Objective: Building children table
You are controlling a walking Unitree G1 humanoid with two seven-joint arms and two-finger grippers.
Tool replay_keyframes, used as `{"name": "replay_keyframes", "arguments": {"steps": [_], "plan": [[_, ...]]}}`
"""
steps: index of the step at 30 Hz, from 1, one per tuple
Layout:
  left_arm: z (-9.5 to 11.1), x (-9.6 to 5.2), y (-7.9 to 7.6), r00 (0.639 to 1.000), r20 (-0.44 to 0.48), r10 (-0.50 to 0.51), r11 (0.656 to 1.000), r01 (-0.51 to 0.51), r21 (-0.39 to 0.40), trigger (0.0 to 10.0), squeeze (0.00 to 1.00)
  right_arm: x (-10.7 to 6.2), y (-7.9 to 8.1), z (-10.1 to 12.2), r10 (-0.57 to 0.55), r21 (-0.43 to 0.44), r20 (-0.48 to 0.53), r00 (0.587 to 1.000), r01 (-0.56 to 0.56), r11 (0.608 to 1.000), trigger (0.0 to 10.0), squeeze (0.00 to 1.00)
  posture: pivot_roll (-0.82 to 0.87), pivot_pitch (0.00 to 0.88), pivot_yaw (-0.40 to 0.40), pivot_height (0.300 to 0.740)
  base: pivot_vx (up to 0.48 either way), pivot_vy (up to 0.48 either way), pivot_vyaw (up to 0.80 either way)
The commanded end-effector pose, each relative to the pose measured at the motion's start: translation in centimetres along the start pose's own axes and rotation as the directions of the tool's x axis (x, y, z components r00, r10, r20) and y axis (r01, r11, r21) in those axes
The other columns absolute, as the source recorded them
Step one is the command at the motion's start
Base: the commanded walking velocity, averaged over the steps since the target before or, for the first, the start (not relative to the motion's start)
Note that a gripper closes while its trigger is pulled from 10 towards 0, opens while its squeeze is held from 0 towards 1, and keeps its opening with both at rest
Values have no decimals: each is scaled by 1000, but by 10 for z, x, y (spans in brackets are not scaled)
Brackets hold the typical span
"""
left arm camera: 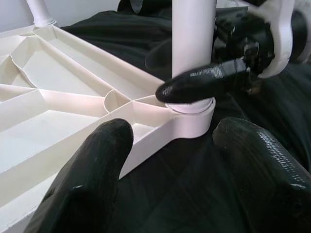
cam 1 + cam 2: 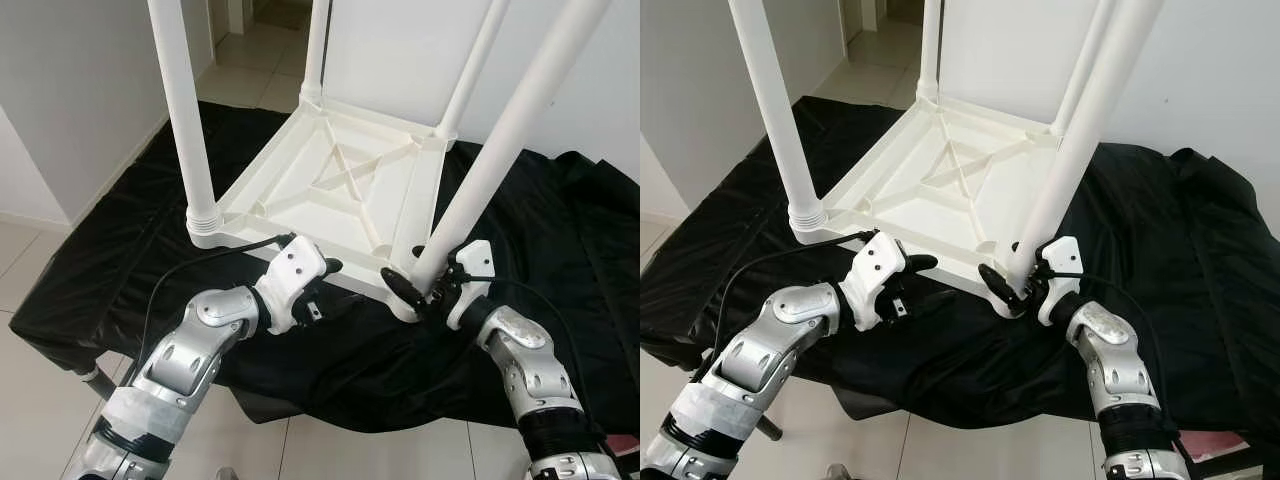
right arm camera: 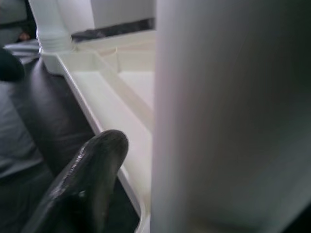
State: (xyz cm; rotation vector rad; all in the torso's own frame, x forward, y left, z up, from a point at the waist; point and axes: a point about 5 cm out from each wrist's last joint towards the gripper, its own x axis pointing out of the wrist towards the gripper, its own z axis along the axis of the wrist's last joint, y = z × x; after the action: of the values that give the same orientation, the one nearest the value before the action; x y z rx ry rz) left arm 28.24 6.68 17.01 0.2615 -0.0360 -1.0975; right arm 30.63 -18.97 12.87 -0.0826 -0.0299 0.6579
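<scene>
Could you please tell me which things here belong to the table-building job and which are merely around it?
Part of the job:
- upturned white tabletop
- near-right leg, gripped by the right gripper
- three other legs, e.g.
- left gripper, open at the tabletop's edge

Merely around:
- black cloth
- tiled floor

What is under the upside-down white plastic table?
A black cloth lies under the upside-down white plastic table and spreads out past it at the left, right and front. The cloth covers whatever supports it, so that surface cannot be seen.

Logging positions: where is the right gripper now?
The right gripper is at the near right corner of the upturned white table, its fingers around the base of that corner's leg.
</scene>
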Motion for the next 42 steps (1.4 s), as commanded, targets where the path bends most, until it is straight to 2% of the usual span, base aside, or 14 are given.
{"name": "replay_keyframes", "arguments": {"steps": [1,6,12,13,14,18,21,27,31,34,35,38,40,42], "plan": [[4,-2,2,1000,5,-4,1000,4,14,10000,0,-3,-4,-2,15,20,-10,1000,-15,1000,0,0,10,45,-87,740,0,0,0],[1,2,1,1000,3,0,1000,0,8,10000,0,-4,-1,-7,63,17,-38,997,-62,998,0,0,-7,32,-86,740,0,0,0],[4,4,0,1000,15,-19,1000,19,6,10000,0,-2,-1,-4,66,22,-4,998,-66,998,0,0,-15,37,-70,740,0,0,0],[3,5,1,1000,5,-15,1000,15,15,10000,0,-2,-1,-4,60,19,-6,998,-60,998,784,0,-14,27,-65,740,0,0,0],[3,5,2,1000,7,-17,1000,17,15,10000,0,-3,-2,-5,47,17,-2,999,-47,999,10000,0,-18,25,-61,740,0,0,0],[3,5,2,1000,6,-20,1000,20,18,10000,0,-4,-2,-4,28,17,8,1000,-28,999,10000,0,-18,22,-56,740,0,0,0],[4,3,7,1000,3,-11,1000,11,24,10000,0,-8,8,5,-78,52,90,993,73,996,10000,0,-18,34,-72,740,0,0,0],[3,3,7,1000,10,-2,1000,2,16,10000,0,-11,19,10,-218,90,120,968,208,974,10000,0,-35,42,-81,740,0,0,0],[3,4,5,1000,12,-3,1000,3,12,10000,0,-12,22,10,-259,107,121,958,247,963,10000,0,-44,45,-80,740,0,0,0],[1,9,1,999,16,-30,1000,30,-5,10000,0,-14,36,10,-414,125,115,903,400,908,10000,0,-76,65,-62,740,0,0,0],[1,9,1,999,16,-30,1000,30,-5,10000,0,-14,36,10,-414,125,115,903,400,908,10000,0,-76,65,-62,740,0,0,0],[3,14,0,998,20,-63,998,63,3,10000,0,-19,50,11,-562,121,79,823,552,825,10000,0,-92,72,-53,740,0,0,0],[2,14,3,998,13,-63,998,63,11,10000,0,-22,58,10,-644,165,42,764,630,759,10000,0,-99,72,-43,740,0,0,0],[2,14,5,998,12,-59,998,59,12,10000,0,-23,61,10,-664,155,41,747,651,743,10000,0,-99,68,-39,740,0,0,0]]}}
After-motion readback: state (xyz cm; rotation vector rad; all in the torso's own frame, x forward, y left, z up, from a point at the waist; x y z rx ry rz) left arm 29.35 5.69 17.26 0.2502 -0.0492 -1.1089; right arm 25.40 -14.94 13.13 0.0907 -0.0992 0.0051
